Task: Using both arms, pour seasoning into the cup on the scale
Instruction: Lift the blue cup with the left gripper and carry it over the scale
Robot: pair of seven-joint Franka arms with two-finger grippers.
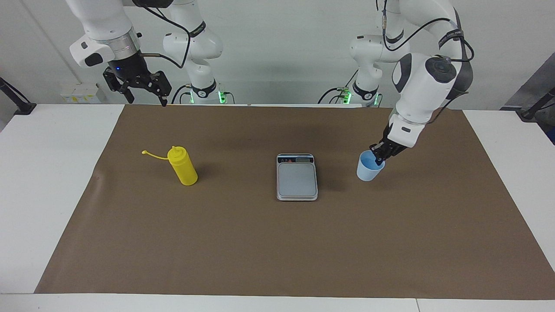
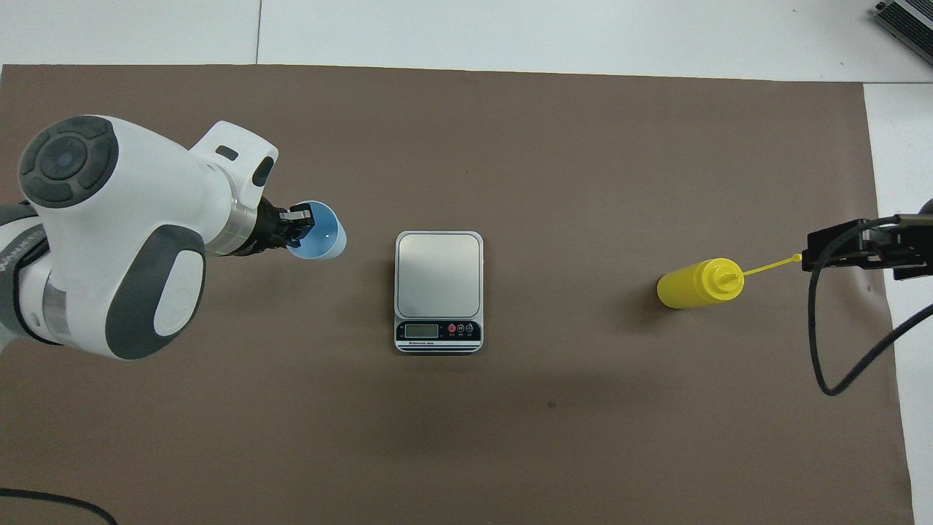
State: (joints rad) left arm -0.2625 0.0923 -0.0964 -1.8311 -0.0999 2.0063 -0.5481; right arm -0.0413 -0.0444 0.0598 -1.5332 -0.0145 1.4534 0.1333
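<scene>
The left gripper (image 1: 380, 157) sits at the cup (image 1: 369, 166), right of centre in the facing view, its fingers straddling the rim with one dipped inside; it seems to pinch the cup's wall. The cup is held above the brown mat of the desk (image 1: 52, 182), apart from the scale (image 1: 297, 177), which lies at frame centre toward the yellow bottle's end. Judging by this, the coming move carries the cup sideways onto the weighing plate. The seasoning bottle (image 1: 184, 165) stands left of centre, strap trailing out. The right gripper (image 1: 138, 84), fingers spread, waits high at the upper left.
</scene>
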